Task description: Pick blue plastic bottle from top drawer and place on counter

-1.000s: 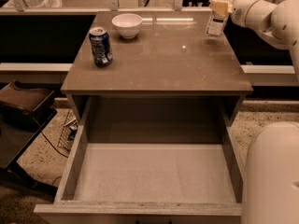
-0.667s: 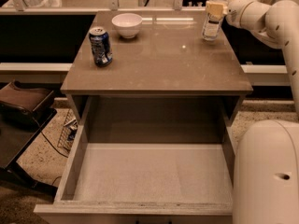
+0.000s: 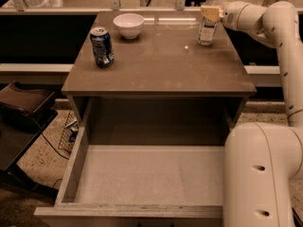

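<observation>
Foreground holds the top drawer (image 3: 71,170), pulled out wide below the tabletop; its speckled pale floor lies between plain side walls; a bulky white part of the robot (image 3: 255,174) overlaps the drawer's right front corner. Beyond and above it lies the counter (image 3: 161,67), glossy brown-grey; on its left part a blue soda can (image 3: 102,47) stands upright; just behind the can, towards the far edge, sits a white bowl (image 3: 129,25), apart from the can. At the far right corner of the counter the blue plastic bottle (image 3: 207,33) stands upright, white cap on top and its base on or just above the surface, well apart from the bowl and the can. The gripper (image 3: 211,12) is at the bottle's upper part, reaching in from the right; its tan fingers (image 3: 208,12) are closed around the bottle below the cap; the white arm (image 3: 284,56) curves from there down the right side.
</observation>
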Motion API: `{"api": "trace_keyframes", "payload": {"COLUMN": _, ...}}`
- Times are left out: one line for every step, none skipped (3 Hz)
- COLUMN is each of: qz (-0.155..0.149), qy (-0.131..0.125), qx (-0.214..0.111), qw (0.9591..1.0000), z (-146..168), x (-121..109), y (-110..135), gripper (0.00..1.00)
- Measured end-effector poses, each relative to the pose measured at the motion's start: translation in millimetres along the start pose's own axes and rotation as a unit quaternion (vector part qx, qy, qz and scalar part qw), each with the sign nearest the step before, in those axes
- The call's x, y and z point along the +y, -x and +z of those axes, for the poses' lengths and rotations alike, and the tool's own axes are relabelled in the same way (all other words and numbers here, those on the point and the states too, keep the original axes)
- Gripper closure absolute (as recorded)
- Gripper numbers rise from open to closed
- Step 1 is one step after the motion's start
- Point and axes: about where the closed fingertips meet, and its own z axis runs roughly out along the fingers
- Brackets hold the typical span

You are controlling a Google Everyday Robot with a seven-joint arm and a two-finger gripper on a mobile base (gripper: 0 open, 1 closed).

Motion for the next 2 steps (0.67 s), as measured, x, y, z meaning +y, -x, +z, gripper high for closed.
{"api": "trace_keyframes", "payload": {"qz": 0.012, "qy": 0.023, "qx": 0.009, "qw": 0.9996, "z": 7.9, "x": 11.1, "y": -7.5, "gripper": 1.00}}
{"api": "trace_keyframes", "payload": {"qz": 0.012, "qy": 0.025, "qx": 0.009, "qw": 0.9996, "z": 8.3, "x": 12.4, "y": -7.0, "gripper": 0.82}}
